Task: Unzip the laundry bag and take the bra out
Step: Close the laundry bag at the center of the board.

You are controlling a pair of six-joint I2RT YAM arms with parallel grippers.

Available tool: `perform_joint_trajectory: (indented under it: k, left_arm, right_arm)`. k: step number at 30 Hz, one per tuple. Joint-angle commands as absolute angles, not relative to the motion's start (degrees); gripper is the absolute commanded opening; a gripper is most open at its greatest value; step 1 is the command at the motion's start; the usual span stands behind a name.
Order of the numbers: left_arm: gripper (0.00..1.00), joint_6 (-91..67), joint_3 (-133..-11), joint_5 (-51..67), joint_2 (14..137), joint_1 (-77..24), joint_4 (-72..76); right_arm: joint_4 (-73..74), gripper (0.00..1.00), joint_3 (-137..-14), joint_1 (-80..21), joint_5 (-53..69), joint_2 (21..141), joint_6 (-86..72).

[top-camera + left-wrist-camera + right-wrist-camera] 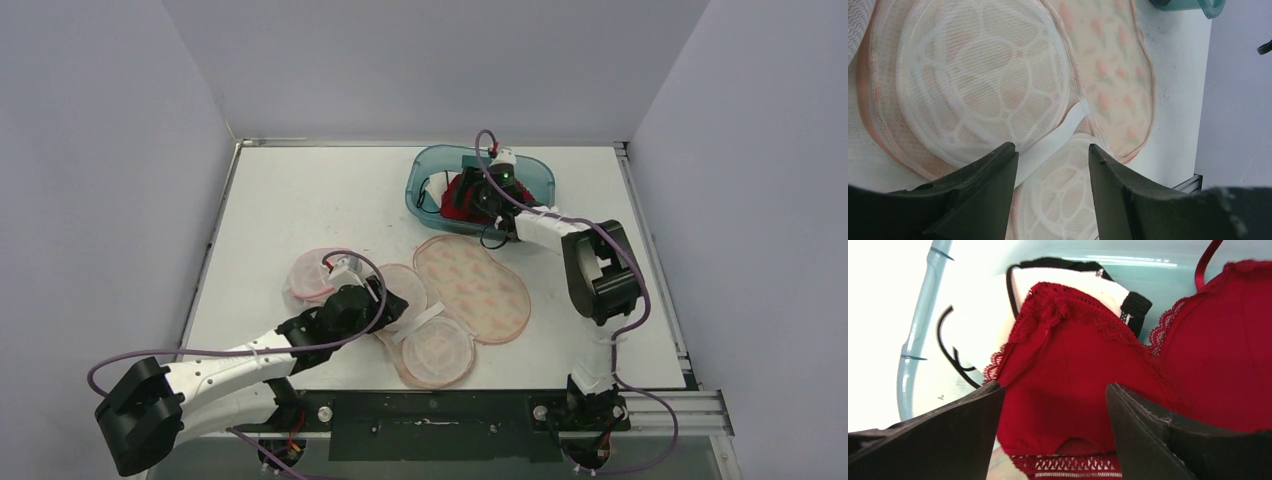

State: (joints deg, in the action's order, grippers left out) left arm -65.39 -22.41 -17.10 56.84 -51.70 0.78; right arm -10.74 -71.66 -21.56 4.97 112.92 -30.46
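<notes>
The pink mesh laundry bag (470, 285) lies opened out flat on the table, its floral lid (1108, 75) spread to the right and its domed mesh cups (978, 80) to the left. My left gripper (385, 300) is open and empty just above the bag's white strap (1058, 137). The red lace bra (1128, 365) lies in the teal bin (428, 165) at the back, on a white and black garment (1058, 282). My right gripper (480, 190) is open over the bra, its fingers (963, 435) on either side of one red cup.
A separate pink mesh cup (312, 275) lies left of my left gripper. The table's right edge (1193, 175) is well away from the bag. The bin wall (923, 325) stands left of my right gripper.
</notes>
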Motion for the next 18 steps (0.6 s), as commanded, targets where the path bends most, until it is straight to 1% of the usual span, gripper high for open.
perform_joint_trajectory:
  k: [1, 4, 8, 10, 12, 18]
  left_arm:
    - [0.52, -65.41, -21.88, -17.53, 54.16, -51.46, 1.26]
    - [0.52, -64.23, -22.54, -18.13, 52.42, -51.5, 0.16]
    - [0.52, -61.88, -23.9, -18.84, 51.18, -51.43, -3.66]
    - [0.52, -60.75, -24.52, -19.19, 50.88, -51.51, -5.1]
    - [0.52, -59.9, -25.18, -19.27, 50.74, -51.6, -6.77]
    - [0.52, -57.78, -26.21, -19.9, 49.9, -53.19, -12.57]
  right_arm:
    - [-10.24, 0.8, -75.66, -23.7, 0.61, 102.45, -27.99]
    - [-8.03, 0.88, -75.0, -26.44, -7.5, 95.2, -25.57]
    - [-10.9, 0.92, -64.98, -31.02, -17.32, 81.19, -24.61]
    - [-11.12, 0.92, -58.95, -31.91, -17.92, 74.43, -26.21]
    - [-8.59, 0.92, -53.97, -32.36, -15.91, 68.06, -28.1]
    - [2.73, 0.95, -38.09, -33.38, -18.37, 50.41, -32.35]
